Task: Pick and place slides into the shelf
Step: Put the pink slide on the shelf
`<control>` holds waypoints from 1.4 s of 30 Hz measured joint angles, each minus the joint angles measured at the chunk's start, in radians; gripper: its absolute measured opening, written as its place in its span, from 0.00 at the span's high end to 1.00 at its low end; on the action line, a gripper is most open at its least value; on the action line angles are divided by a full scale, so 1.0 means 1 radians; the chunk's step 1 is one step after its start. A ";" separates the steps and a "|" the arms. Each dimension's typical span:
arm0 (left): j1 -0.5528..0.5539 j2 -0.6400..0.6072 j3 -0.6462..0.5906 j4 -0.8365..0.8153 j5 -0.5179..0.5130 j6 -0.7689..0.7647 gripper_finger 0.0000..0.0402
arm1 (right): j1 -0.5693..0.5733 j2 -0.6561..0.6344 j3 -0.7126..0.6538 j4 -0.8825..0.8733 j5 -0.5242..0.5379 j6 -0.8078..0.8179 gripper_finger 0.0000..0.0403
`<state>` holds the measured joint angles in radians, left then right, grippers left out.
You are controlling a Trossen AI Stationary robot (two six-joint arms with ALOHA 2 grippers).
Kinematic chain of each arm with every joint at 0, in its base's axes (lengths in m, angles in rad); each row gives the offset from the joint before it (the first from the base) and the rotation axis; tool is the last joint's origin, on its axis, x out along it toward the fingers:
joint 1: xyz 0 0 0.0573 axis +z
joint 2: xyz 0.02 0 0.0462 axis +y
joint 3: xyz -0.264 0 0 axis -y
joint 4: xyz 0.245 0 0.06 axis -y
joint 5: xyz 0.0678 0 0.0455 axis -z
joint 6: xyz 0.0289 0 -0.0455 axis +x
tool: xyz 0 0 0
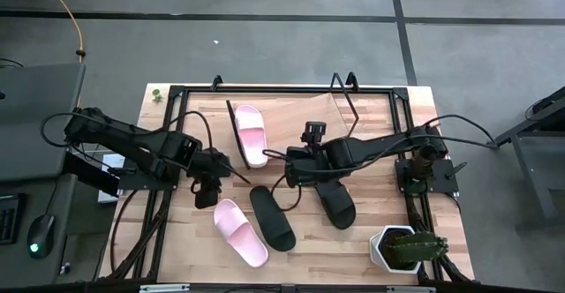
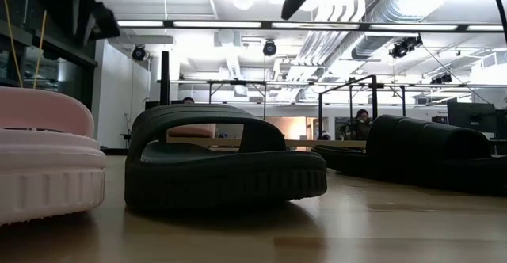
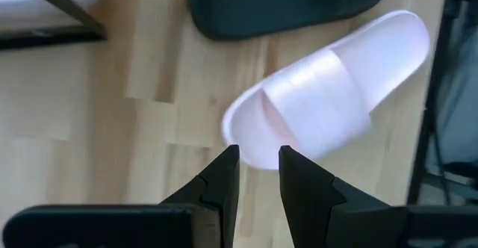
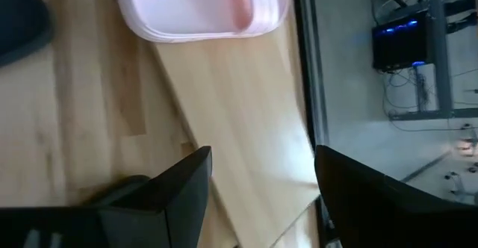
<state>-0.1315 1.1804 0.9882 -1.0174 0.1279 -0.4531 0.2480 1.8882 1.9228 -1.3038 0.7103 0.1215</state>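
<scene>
The nearest black slide (image 1: 272, 218) lies flat on the tabletop (image 1: 353, 249) and serves as the landmark here; in the low view it fills the middle of the picture, strap arched over its footbed. Just beside it, on the side of the left arm, lies a pale pink slide (image 1: 240, 232), also flat on the table, close to the black one but not seen to touch it.

The left gripper (image 1: 205, 193) hovers above the table just past the toe end of that pink slide. In the left wrist view its two dark fingers (image 3: 218, 181) stand a narrow gap apart, holding nothing, with the rounded end of the pink slide showing beyond their tips; whether they touch it cannot be told.

On the other side of the landmark slide lies the second black slide (image 1: 336, 203), near it but apart. The right gripper (image 1: 295, 168) hangs just beyond the landmark slide's far end, between the two black slides and the shelf. Its fingers (image 4: 170, 188) are spread wide with nothing between them, only bare board showing in the gap.

Farther still is the shelf (image 1: 291, 116), a light wooden board on a black wire frame. The second pale pink slide (image 1: 251, 135) lies on it, towards the left arm's side. A potted cactus (image 1: 408, 247) stands at the table's near corner, well apart from the landmark slide.
</scene>
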 joint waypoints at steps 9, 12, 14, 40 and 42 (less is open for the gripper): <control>-0.001 0.000 -0.164 0.218 0.156 -0.047 0.79 | 0.080 0.001 0.000 -0.001 -0.032 0.079 0.43; -0.001 0.000 -0.222 0.301 0.208 -0.055 0.79 | 0.103 0.001 0.000 -0.001 -0.027 0.081 0.43; -0.001 0.000 -0.261 0.369 0.250 -0.065 0.79 | 0.112 0.001 0.000 -0.001 -0.026 0.081 0.43; -0.117 0.000 -0.382 0.651 0.264 -0.205 0.79 | 0.123 0.001 0.000 0.070 -0.071 0.109 0.43; -0.117 0.011 -0.382 0.651 0.258 -0.250 0.79 | 0.128 0.001 0.000 0.077 -0.076 0.109 0.43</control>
<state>-0.2485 1.1918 0.6064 -0.3662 0.3857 -0.7034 0.3762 1.8896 1.9228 -1.2271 0.6338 0.2308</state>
